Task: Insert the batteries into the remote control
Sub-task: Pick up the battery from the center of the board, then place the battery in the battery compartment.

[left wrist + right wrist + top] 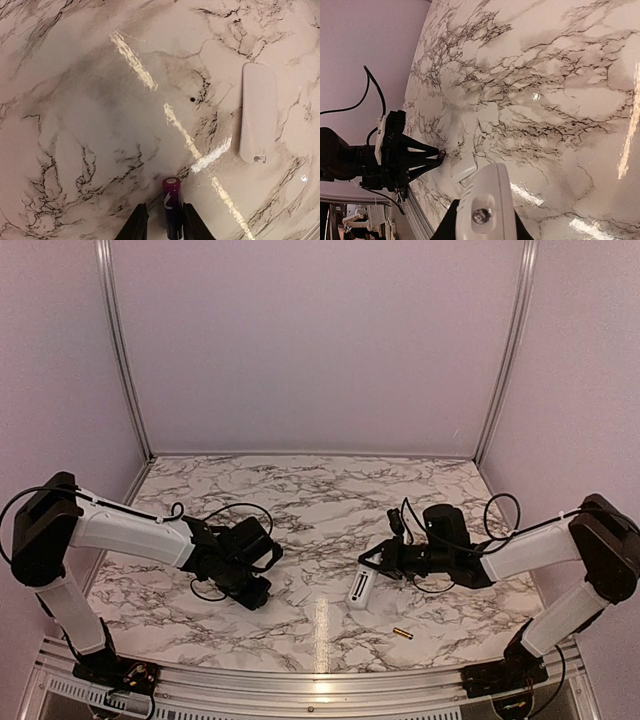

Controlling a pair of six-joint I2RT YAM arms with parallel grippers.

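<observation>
The white remote control [358, 588] is held by my right gripper [374, 564], tilted with one end down near the table; in the right wrist view the remote [485, 205] fills the space between my fingers [447, 226]. A dark battery [171, 202] lies lengthwise between the jaws of my left gripper [165, 227], low over the table. It touches the right finger, and a small gap shows at the left finger [139, 225]. This battery also shows in the right wrist view [441, 155]. The gold battery [403, 633] lies on the table near the front, right of the remote.
A small white cover plate [258, 112] lies flat on the marble table between the two grippers; it also shows in the top view [300, 596] and the right wrist view [463, 166]. Metal frame posts and pale walls enclose the table [320, 500].
</observation>
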